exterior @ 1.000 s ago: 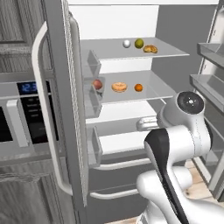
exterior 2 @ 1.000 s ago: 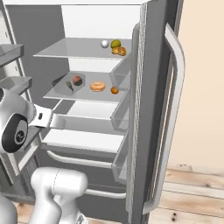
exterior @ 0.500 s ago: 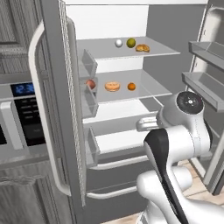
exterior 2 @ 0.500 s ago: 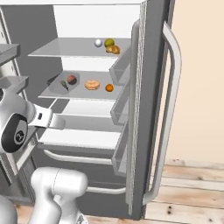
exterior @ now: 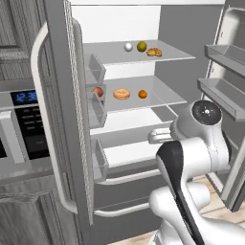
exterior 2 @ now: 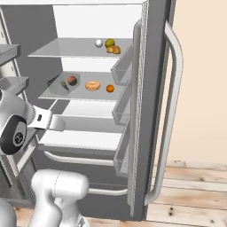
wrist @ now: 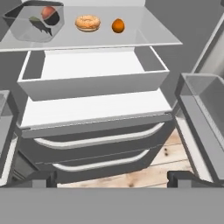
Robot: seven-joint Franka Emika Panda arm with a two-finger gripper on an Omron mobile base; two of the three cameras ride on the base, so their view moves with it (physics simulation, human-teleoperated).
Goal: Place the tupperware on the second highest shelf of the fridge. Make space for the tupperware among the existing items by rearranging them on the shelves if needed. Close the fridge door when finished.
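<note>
With the tupperware (wrist: 36, 21) already at the left edge of the second highest shelf (wrist: 144, 37), beside the bagel (wrist: 87, 22) and orange (wrist: 117, 26), the empty fingers (wrist: 112, 177) stood wide open, so clearing the fridge door (exterior 2: 150, 111) before swinging it shut seemed wisest.

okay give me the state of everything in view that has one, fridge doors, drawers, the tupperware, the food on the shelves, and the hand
fridge: both doors open.
tupperware: sitting on the second highest shelf, at its left end, upright.
bagel and orange: resting on that same shelf, apart from the tub.
white ball, green fruit, pastry: on the shelf above.
upper drawer: closed.
hand: open, holding nothing.
</note>
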